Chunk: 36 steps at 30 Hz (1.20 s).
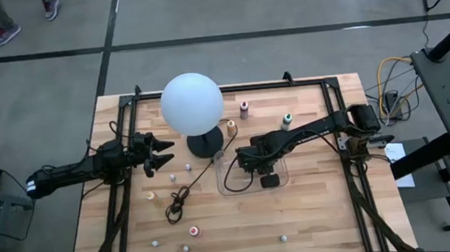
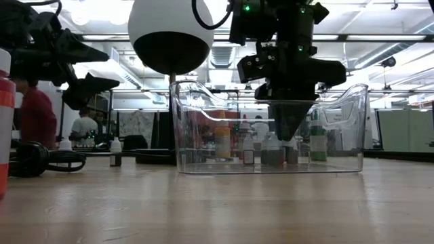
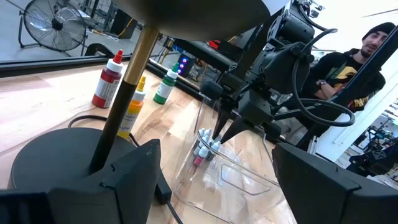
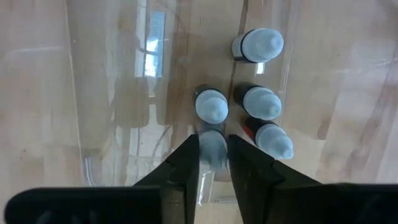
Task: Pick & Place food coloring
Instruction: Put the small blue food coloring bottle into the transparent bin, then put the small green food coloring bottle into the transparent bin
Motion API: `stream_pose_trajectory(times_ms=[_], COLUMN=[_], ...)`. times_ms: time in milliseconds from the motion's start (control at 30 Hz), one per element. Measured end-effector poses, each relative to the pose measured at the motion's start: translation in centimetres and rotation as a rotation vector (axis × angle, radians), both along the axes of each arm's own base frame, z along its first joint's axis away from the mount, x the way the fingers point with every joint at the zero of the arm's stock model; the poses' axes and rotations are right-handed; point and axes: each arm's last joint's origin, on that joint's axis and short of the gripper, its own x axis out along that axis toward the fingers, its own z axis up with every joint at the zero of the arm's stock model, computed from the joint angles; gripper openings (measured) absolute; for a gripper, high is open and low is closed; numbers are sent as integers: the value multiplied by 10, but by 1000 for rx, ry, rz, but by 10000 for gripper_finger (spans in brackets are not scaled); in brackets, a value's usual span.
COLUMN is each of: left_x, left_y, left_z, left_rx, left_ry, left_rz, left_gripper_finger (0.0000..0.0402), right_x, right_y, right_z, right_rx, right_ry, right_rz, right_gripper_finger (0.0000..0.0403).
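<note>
Several tiny white-capped food coloring bottles (image 4: 261, 101) stand upright on their bases in the clear tray (image 1: 232, 187). My right gripper (image 4: 213, 162) reaches down into the tray (image 2: 203, 135) beside them and is shut on one more bottle. Other small bottles (image 1: 172, 178) stand scattered on the wooden table, and three larger ones (image 1: 287, 120) stand near the far side. My left gripper (image 1: 158, 152) hovers open to the left of the globe lamp (image 1: 192, 103), touching nothing. My right gripper pinches one food coloring bottle by its white cap (image 4: 212, 144) between the two fingers (image 4: 186, 163), coming from above and pointing down. The bottle stays upright inside the tray next to the others. Whether its base rests on the tray floor cannot be told.
The lamp's black base (image 1: 204, 144) sits just left of the tray, and its black cord (image 1: 178, 202) loops over the table toward the near side. A person (image 3: 357, 62) sits beyond the table. Bare wood lies right of the tray.
</note>
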Motion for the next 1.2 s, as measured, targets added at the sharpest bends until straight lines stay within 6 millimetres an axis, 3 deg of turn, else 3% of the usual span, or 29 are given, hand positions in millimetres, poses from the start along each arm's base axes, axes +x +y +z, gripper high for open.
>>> stream_pose_trajectory(times_ms=[333,567,1000,1200], left_x=[0,0,0,0], left_y=[0,0,0,0], left_z=[0,0,0,0], left_rx=[0,0,-1,-1], left_ry=[0,0,4,4], left_rz=[0,0,0,0], left_gripper_finger=[279,279,279,279], right_x=[1,-5,-38,-47], right_y=[1,5,2,4], right_z=[8,39,105,120], right_rx=[0,-20,61,88], right_ry=[-5,-103,-307,-364], right_rz=[2,-1,-227,-256], right_gripper_finger=[122,152,189,187])
